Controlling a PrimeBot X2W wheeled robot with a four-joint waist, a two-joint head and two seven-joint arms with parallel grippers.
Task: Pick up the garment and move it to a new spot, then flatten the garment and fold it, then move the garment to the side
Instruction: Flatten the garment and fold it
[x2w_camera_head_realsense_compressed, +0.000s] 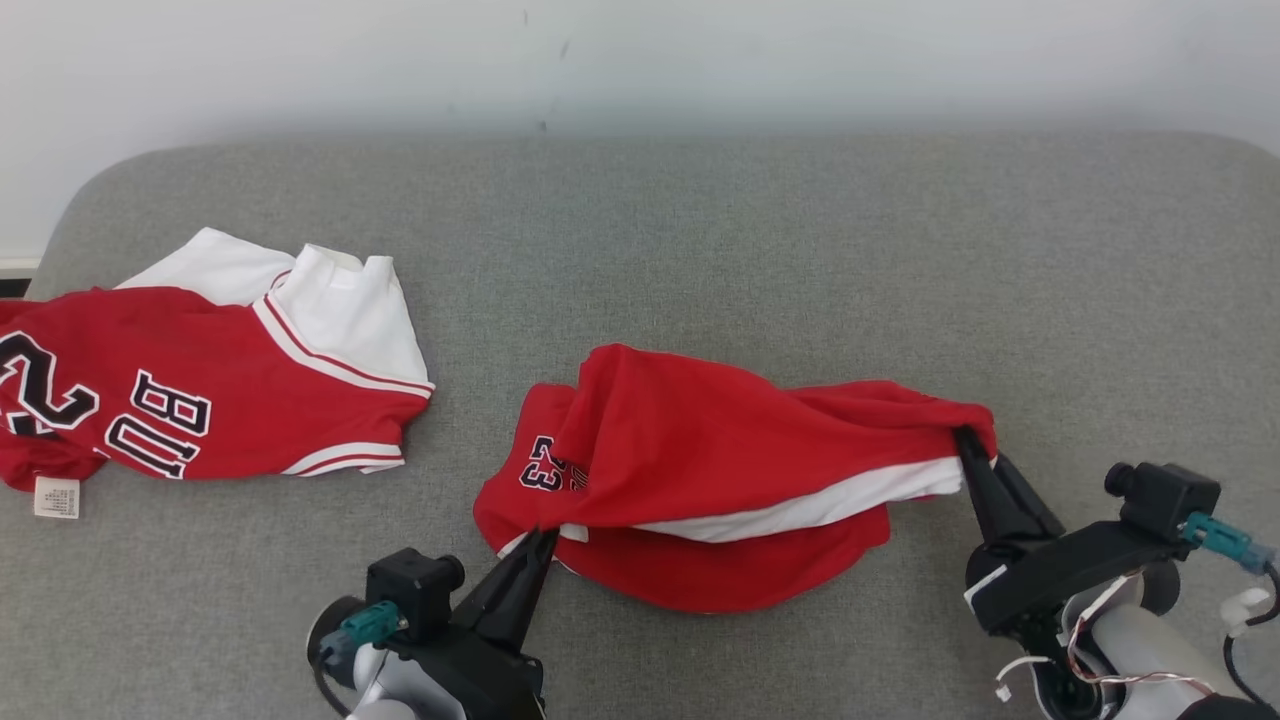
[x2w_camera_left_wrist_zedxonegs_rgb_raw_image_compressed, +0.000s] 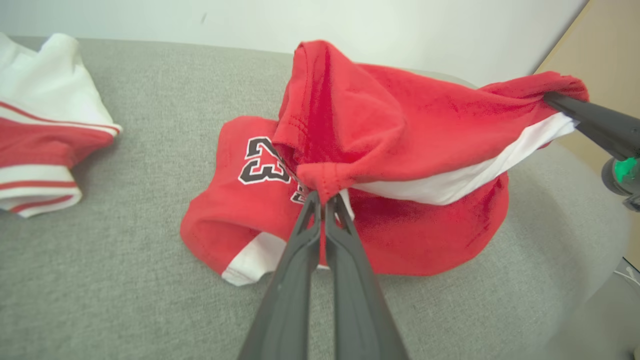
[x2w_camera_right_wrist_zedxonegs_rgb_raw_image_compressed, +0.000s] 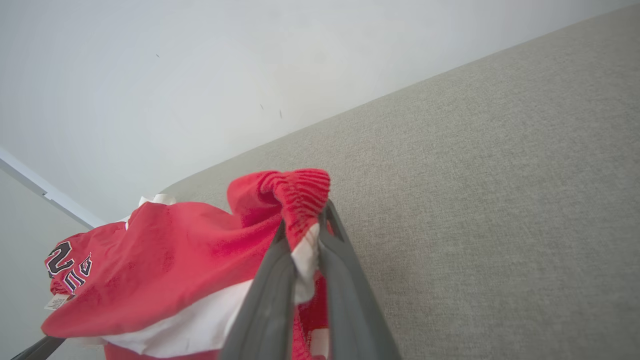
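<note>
Red garment (x2w_camera_head_realsense_compressed: 720, 440) hangs bunched between the left gripper (x2w_camera_head_realsense_compressed: 545, 535) and right gripper (x2w_camera_head_realsense_compressed: 965, 437), each clamped on an edge, so the pickup seems underway, with flattening, folding and setting aside not yet done.

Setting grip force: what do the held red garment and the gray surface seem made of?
Red garment: soft matte knit, probably cotton or polyester jersey; it drapes, bunches, shows a ribbed gathered edge. Gray surface: matte woven upholstery-like cloth, fine weave visible.
</note>
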